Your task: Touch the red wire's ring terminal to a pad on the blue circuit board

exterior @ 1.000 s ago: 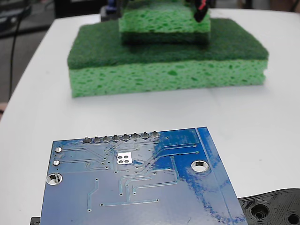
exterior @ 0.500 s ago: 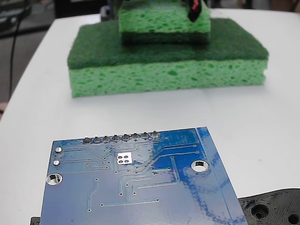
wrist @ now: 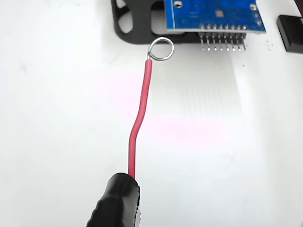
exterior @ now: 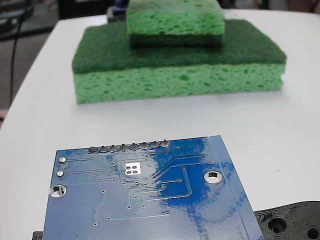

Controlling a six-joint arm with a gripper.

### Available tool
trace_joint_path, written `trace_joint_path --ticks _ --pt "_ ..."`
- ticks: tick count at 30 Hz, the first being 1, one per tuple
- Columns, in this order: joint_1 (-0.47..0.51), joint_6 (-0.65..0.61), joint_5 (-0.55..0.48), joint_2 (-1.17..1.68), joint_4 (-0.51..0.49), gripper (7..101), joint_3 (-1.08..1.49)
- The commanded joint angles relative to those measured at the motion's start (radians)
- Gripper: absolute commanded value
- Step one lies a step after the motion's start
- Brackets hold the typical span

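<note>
In the wrist view the red wire (wrist: 139, 113) rises from my black gripper (wrist: 116, 203), which is shut on its lower end. Its ring terminal (wrist: 161, 48) hangs over the white table, just short of the blue circuit board (wrist: 213, 16) and left of its pin row (wrist: 222, 42). It touches no part of the board. The fixed view shows the blue circuit board (exterior: 145, 195) close up, with the silver pad (exterior: 133, 169) bare near its pins. Neither gripper nor wire appears in the fixed view.
Two stacked green sponges (exterior: 177, 55) stand at the far side of the white table. A black plastic part with holes (exterior: 292, 222) lies beside the board; in the wrist view the black plastic part (wrist: 135, 23) sits just behind the ring. A small black block (wrist: 289, 30) lies at the right.
The black gripper tip with the red wire, seen above the upper sponge at the fixed view's top edge, has moved up and left out of that view.
</note>
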Motion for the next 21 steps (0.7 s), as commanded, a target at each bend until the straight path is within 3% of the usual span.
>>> trace_joint_path --ticks 1,7,13,21 --pt "0.011 -0.003 -0.011 -0.127 -0.014 100.3 -0.084" --pt "0.035 -0.048 -0.015 -0.502 0.075 100.3 -0.383" --pt "0.129 -0.141 -0.087 -0.726 0.236 100.3 -0.684" --pt "0.164 -0.218 -0.104 -1.034 0.466 100.3 -1.088"
